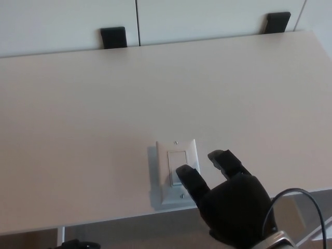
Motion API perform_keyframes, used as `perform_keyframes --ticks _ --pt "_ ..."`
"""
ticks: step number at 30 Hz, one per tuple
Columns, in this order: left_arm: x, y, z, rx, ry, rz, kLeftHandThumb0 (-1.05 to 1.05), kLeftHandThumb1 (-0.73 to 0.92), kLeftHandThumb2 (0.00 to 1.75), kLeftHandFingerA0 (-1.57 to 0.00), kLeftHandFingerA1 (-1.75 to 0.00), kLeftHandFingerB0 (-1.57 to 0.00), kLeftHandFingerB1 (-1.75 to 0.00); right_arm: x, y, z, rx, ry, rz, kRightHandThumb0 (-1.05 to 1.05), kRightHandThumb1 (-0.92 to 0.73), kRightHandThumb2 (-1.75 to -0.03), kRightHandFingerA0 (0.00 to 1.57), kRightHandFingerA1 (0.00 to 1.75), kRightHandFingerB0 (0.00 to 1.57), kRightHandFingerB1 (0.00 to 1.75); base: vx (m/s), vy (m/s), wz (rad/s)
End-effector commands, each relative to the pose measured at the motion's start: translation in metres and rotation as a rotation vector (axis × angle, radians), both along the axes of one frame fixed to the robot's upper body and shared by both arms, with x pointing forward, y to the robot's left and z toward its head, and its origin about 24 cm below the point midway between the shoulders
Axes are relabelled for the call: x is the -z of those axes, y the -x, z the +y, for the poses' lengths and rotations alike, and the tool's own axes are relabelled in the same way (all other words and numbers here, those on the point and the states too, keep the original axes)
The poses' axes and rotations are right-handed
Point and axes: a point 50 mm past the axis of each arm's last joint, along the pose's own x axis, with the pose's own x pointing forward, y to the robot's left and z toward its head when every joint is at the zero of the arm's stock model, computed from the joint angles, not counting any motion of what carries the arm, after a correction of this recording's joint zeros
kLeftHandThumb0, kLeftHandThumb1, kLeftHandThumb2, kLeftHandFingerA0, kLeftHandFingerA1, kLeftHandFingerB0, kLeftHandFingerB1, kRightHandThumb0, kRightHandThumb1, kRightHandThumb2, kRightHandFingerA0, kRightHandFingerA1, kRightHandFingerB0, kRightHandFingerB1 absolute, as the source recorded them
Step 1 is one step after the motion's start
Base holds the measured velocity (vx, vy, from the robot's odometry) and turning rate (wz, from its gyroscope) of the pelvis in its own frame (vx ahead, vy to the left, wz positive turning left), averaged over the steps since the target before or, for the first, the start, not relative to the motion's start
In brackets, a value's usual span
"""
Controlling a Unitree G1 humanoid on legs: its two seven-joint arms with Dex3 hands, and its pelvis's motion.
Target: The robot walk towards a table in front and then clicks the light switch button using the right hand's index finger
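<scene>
You've got the switch plate (178, 171) lying flat on the desk (78, 129), near its 6 o'clock edge. Your right robot hand (228, 199) sits at 4 o'clock of the plate, one finger (188, 179) over the rocker's lower end. Two brackets (113, 37) stand behind the desk's 12 o'clock edge.
</scene>
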Motion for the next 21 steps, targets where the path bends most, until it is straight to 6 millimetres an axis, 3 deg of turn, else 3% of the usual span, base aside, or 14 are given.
perform_keyframes --ticks 1,2,5,6,10,11,12,13,14,18,19,20,21 --pt "0.0001 0.0002 0.006 0.003 -0.031 0.023 -0.15 0.5 0.91 -0.34 -0.57 -0.14 -0.48 0.003 0.0013 -0.0015 0.01 0.005 -0.002 -0.39 -0.25 -0.92 0.04 0.55 0.0 0.49 0.0 0.0 0.0" --pt "-0.0002 0.0002 0.0058 0.01 -0.033 0.02 -0.15 0.5 0.91 -0.34 -0.57 -0.14 -0.48 0.0026 0.0019 -0.0006 0.006 0.003 -0.004 -0.91 -0.57 -0.94 0.04 0.44 0.15 0.43 0.0 0.0 0.0" --pt "0.0 -0.0005 0.0049 0.015 -0.024 0.025 -0.15 0.5 0.91 -0.31 -0.56 -0.13 -0.48 0.0033 0.0034 -0.0006 0.008 -0.005 -0.002 -0.91 -0.57 -0.94 0.04 0.44 0.15 0.43 0.0 0.0 0.0" --pt "0.0002 -0.0004 0.005 0.015 -0.025 0.027 -0.16 0.5 0.91 -0.32 -0.57 -0.13 -0.48 0.004 0.0042 -0.0001 0.01 0.002 0.005 -0.4 -0.27 -0.94 0.03 0.54 0.0 0.49 0.0 0.0 0.0" --pt "0.0001 -0.0006 0.0047 0.014 -0.025 0.027 -0.15 0.5 0.91 -0.33 -0.57 -0.14 -0.48 0.0061 0.0065 0.0006 0.013 -0.009 0.033 -0.39 -0.34 -1.0 0.03 0.54 0.0 0.49 0.0 0.0 0.0" --pt "0.0001 -0.0006 0.0048 0.015 -0.025 0.026 -0.15 0.5 0.91 -0.33 -0.57 -0.14 -0.48 0.0063 0.0067 0.0006 0.013 -0.012 0.036 -0.39 -0.34 -1.0 0.03 0.54 0.0 0.49 0.0 0.0 0.0" --pt "-0.0002 -0.0006 0.0048 0.021 -0.027 0.026 -0.16 0.49 0.91 -0.32 -0.57 -0.14 -0.48 0.0068 0.007 0.0005 0.013 -0.018 0.042 -0.91 -0.84 -0.67 0.09 0.4 0.22 0.29 0.0 0.0 0.0" --pt "-0.0003 -0.0006 0.0049 0.022 -0.031 0.027 -0.17 0.49 0.91 -0.32 -0.57 -0.14 -0.48 0.0074 0.0074 0.0005 0.017 -0.025 0.05 -0.92 -0.88 -0.67 0.1 0.39 0.24 0.29 0.0 0.0 0.0" --pt "-0.0001 -0.0004 0.005 0.02 -0.025 0.026 -0.16 0.49 0.91 -0.32 -0.57 -0.14 -0.48 0.0077 0.0075 0.0005 0.02 -0.027 0.055 -0.9 -0.7 -1.08 0.06 0.45 0.17 0.44 0.0 0.0 0.0" --pt "0.0 -0.0003 0.0053 0.028 -0.025 0.028 -0.17 0.49 0.91 -0.31 -0.57 -0.15 -0.49 0.0079 0.0077 0.0011 0.025 -0.03 0.06 -0.89 -0.7 -1.07 0.07 0.46 0.18 0.44 0.0 0.0 0.0" --pt "-0.0004 -0.0001 0.0054 0.033 -0.025 0.027 -0.18 0.49 0.91 -0.32 -0.57 -0.15 -0.49 0.0081 0.0078 0.0012 0.026 -0.026 0.063 -0.9 -0.89 -0.68 0.12 0.38 0.27 0.3 0.0 0.0 0.0" --pt "-0.0002 -0.0001 0.0056 0.03 -0.025 0.031 -0.18 0.49 0.91 -0.32 -0.57 -0.15 -0.49 0.0082 0.0079 0.0013 0.027 -0.025 0.065 -0.89 -0.7 -1.08 0.06 0.44 0.19 0.44 0.0 0.0 0.0" --pt "-0.0002 -0.0001 0.0056 0.033 -0.027 0.029 -0.17 0.5 0.91 -0.32 -0.57 -0.15 -0.49 0.0082 0.0081 0.0014 0.027 -0.023 0.065 -0.89 -0.71 -1.09 0.06 0.44 0.19 0.44 0.0 0.0 0.0"
